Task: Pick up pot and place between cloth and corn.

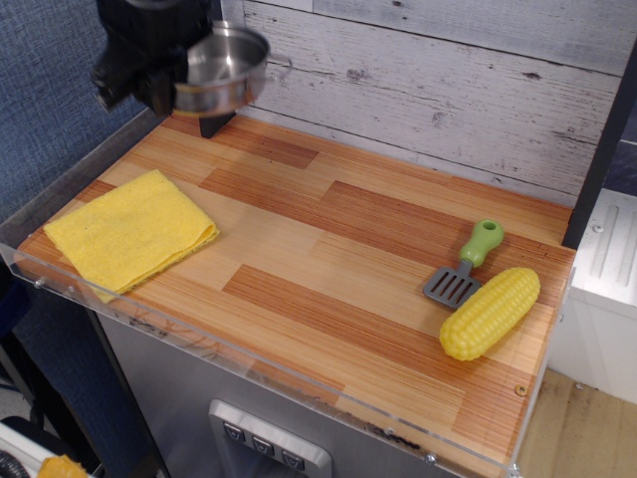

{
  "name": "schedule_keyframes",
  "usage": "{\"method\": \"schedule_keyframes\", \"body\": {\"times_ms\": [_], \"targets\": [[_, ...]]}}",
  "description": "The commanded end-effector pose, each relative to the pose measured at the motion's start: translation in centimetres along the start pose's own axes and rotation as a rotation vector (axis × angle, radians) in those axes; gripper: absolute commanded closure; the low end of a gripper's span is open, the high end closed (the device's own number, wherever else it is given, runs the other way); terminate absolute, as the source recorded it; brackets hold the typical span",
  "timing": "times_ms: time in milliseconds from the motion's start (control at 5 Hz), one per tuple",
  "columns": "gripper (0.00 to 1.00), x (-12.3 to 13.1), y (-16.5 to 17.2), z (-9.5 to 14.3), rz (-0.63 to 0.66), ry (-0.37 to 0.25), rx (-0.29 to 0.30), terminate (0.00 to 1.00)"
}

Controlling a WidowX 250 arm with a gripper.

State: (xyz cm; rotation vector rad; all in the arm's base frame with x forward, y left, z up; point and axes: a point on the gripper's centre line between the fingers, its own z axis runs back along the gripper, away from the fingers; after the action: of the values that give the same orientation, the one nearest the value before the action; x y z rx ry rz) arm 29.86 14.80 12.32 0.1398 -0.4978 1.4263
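Note:
My black gripper (149, 85) is at the top left, shut on the rim of the shiny steel pot (221, 68). It holds the pot well above the wooden table's (328, 259) far left corner, tilted a little. The fingertips are blurred. The yellow folded cloth (131, 231) lies flat at the front left of the table. The yellow toy corn (490, 312) lies at the front right.
A grey spatula with a green handle (466, 262) lies just left of and behind the corn. A clear plastic rim (249, 368) runs along the table's front edge. A grey plank wall (448, 90) stands behind.

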Motion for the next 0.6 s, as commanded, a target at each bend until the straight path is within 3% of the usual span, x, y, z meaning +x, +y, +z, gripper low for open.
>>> {"method": "schedule_keyframes", "body": {"times_ms": [0, 200, 400], "targets": [[1.0, -2.1, 0.2, 6.8, -0.107, -0.041, -0.153, 0.0], [1.0, -4.6, 0.5, 8.4, -0.195, -0.045, -0.206, 0.0], [1.0, -7.4, 1.3, 8.4, -0.285, -0.035, -0.23, 0.0]]}}
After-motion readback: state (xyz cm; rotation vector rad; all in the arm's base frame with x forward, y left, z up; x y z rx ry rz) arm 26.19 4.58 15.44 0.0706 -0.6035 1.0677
